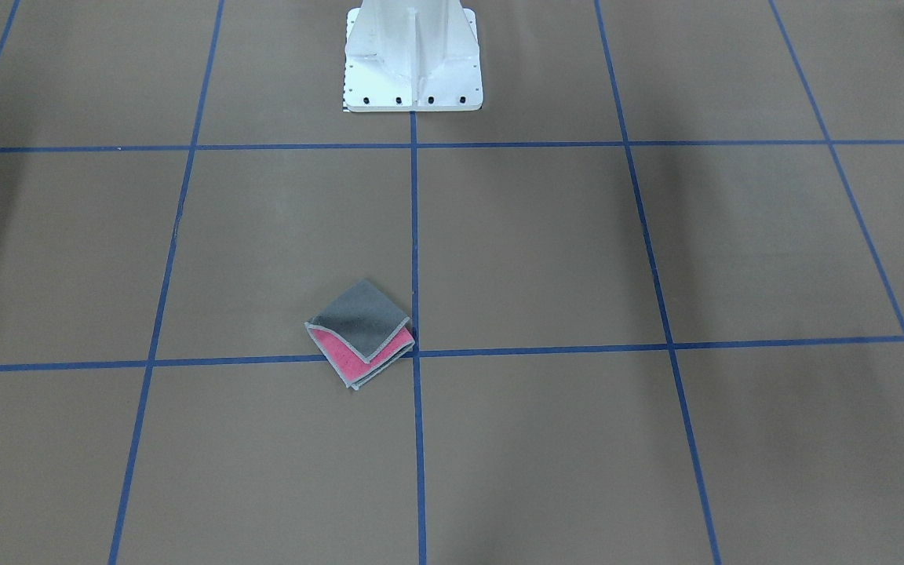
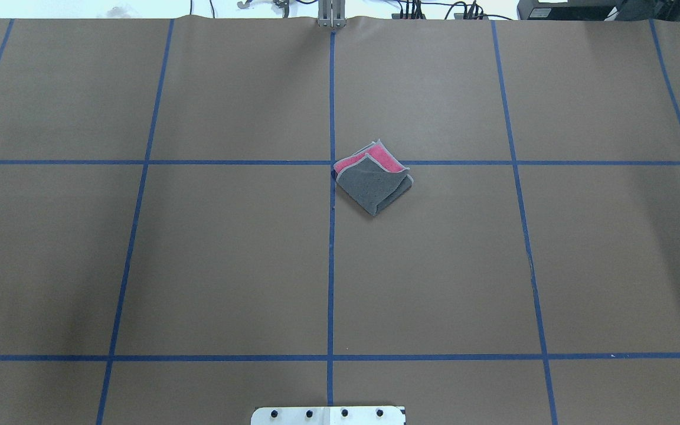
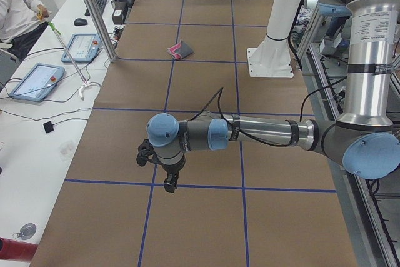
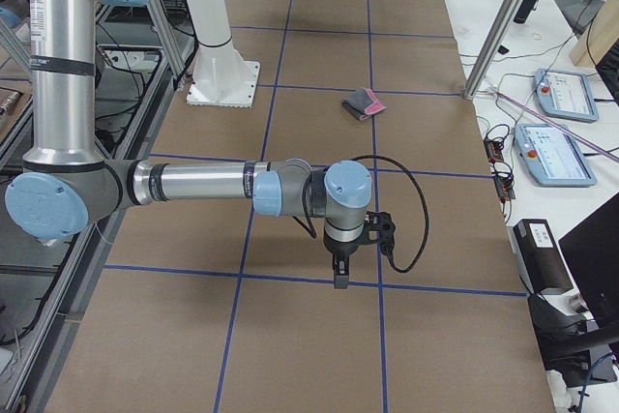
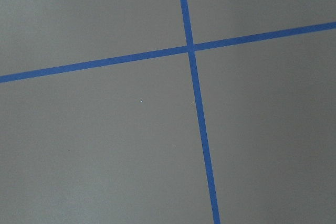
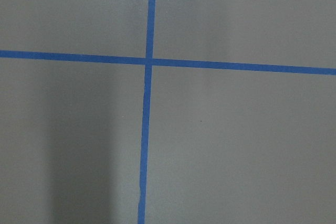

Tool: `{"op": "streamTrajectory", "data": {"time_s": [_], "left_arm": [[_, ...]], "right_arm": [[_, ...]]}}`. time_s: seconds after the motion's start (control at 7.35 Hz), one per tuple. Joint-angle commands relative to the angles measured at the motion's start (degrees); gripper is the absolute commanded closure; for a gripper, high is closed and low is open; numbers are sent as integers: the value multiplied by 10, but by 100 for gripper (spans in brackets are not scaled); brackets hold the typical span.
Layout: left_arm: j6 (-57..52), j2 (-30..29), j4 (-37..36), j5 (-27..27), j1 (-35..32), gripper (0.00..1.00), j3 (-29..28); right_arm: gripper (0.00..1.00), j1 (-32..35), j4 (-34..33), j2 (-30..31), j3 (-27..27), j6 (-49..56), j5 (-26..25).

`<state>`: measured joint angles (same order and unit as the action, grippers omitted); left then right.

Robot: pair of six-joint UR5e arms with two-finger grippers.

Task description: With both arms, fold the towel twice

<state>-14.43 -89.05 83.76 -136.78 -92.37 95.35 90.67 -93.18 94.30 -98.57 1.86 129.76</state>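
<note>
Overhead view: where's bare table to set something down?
Nearly everywhere. Only the towel sits on the table, by the far centre tape crossing. Squares left, right and nearer of it, up to the white pedestal base, are bare. Left arm and right arm hover over the table's two ends.

On desk point(image 2: 198, 265): towel point(image 2: 372, 180) touching tape crossing point(image 2: 332, 162), on robot's right of centre line, well before pedestal point(image 1: 413, 59). Over desk's left end: left gripper point(image 3: 169, 184); over right end: right gripper point(image 4: 338, 276); both well apart from towel.
</note>
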Motion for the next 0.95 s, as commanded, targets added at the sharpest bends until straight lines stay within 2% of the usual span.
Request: {"op": "streamTrajectory", "data": {"time_s": [0.0, 0.82], "left_arm": [[-2, 4, 49, -3, 0, 0, -3], [1, 5, 49, -2, 0, 0, -9]], "right_arm": [[0, 0, 1, 0, 0, 2, 0], [0, 0, 14, 7, 3, 2, 1]]}}
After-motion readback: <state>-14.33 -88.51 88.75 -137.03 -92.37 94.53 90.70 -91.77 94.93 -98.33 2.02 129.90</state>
